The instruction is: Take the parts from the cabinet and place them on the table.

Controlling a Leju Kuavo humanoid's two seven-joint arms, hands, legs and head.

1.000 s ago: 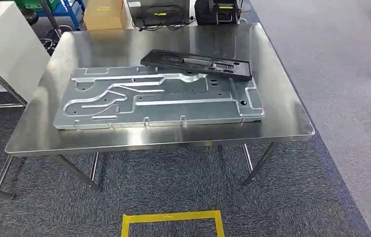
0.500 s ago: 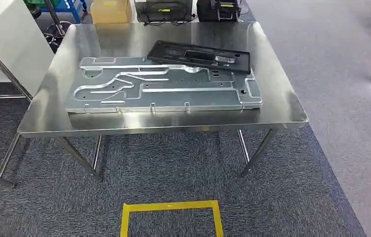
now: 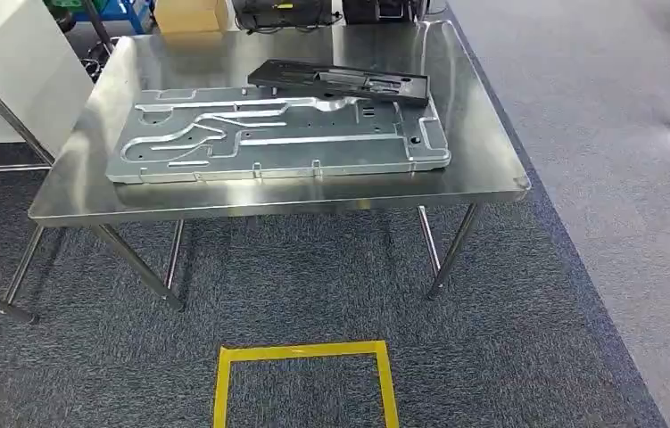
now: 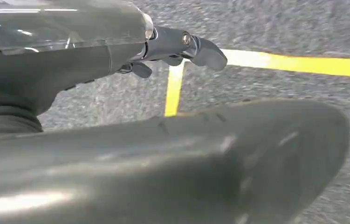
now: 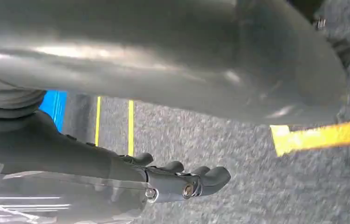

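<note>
A large silver stamped metal panel (image 3: 277, 138) lies flat on the steel table (image 3: 483, 152) in the head view. A long black plastic part (image 3: 340, 80) rests behind it, its near edge overlapping the panel's far side. My left hand (image 4: 173, 46) hangs low over the carpet, fingers stretched out, holding nothing. My right hand (image 5: 182, 179) hangs the same way, also holding nothing. Both are well below and short of the table.
A yellow tape square (image 3: 300, 352) marks the dark carpet in front of the table. A white cabinet (image 3: 10, 80) stands at the left, a cardboard box (image 3: 190, 13) and black cases (image 3: 282, 11) behind the table. Lighter grey floor (image 3: 616, 134) runs along the right.
The whole head picture has shifted: the table now sits higher and further left, so the camera moved. The parts keep their places on the table.
</note>
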